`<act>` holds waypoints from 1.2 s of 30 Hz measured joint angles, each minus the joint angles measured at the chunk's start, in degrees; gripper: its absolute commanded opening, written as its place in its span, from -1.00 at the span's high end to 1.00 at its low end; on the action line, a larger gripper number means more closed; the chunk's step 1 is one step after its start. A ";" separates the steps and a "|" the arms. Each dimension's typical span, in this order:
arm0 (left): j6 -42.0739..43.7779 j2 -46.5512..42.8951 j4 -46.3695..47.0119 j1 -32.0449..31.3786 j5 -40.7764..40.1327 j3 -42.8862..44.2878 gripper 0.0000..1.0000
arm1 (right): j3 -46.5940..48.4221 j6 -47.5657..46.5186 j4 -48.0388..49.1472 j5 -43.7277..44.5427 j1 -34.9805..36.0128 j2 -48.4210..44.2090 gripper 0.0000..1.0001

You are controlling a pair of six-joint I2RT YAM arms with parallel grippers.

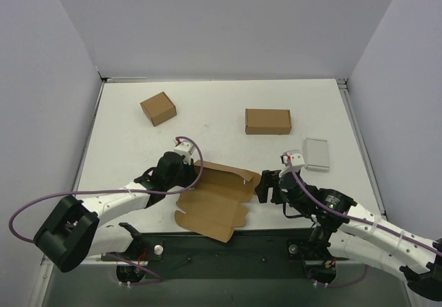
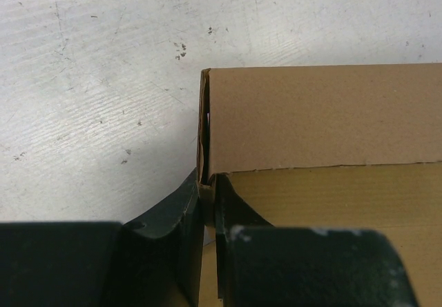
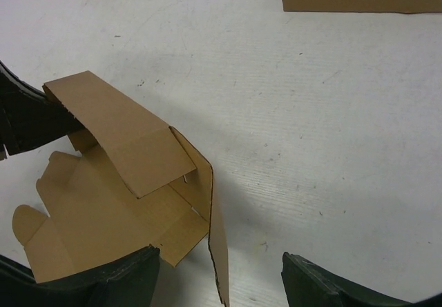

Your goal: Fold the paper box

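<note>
- Left gripper (image 2: pixel 207 191): closed on corner of raised wall (image 2: pixel 318 117) of paper box (image 1: pixel 213 202).
- Right gripper (image 3: pixel 219 283): open, nothing held. Box is found to its left, upright side flap (image 3: pixel 217 252) just ahead of jaws.
- Box is laid at near edge of table (image 1: pixel 228 107), between 2 arms. Raised wall runs left to right.
- Pinch is shown in both wrist views, flap only in right wrist view.

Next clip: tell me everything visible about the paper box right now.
The paper box is plain brown thin cardboard, die-cut with creases, side flaps and rounded tabs. It is partly folded: its base lies flat on the table near the front edge, one long panel is raised and one side flap stands up. The left gripper pinches the raised panel's corner; the open right gripper is beside it, contact unclear.
</note>
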 measured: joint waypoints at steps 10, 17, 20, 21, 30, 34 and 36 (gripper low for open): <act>0.31 -0.42 -0.68 0.66 1.77 0.00 1.00 | -1.77 -2.10 6.10 -0.83 0.11 8.76 0.94; 0.42 -0.48 -1.03 0.74 0.79 0.09 1.00 | -1.73 -2.45 7.21 -1.07 0.24 10.12 1.00; -0.22 -0.52 -1.77 0.68 -0.79 0.33 1.00 | -1.29 -2.03 7.34 -1.07 0.90 10.54 1.00; -0.52 -0.57 -2.01 0.66 -1.51 0.39 1.00 | -1.09 -1.86 7.48 -1.07 1.03 10.67 1.00; -3.93 -0.74 -4.39 0.04 -5.51 1.22 1.00 | 0.13 -0.96 7.63 -0.85 2.95 10.97 1.00; -4.46 -0.74 -4.28 -0.70 -6.25 1.22 1.00 | 0.42 -0.52 7.43 -0.04 3.50 11.74 0.80; -4.59 -0.74 -4.15 -1.97 -7.39 1.22 1.00 | 0.42 -0.20 7.17 0.50 3.50 12.07 0.44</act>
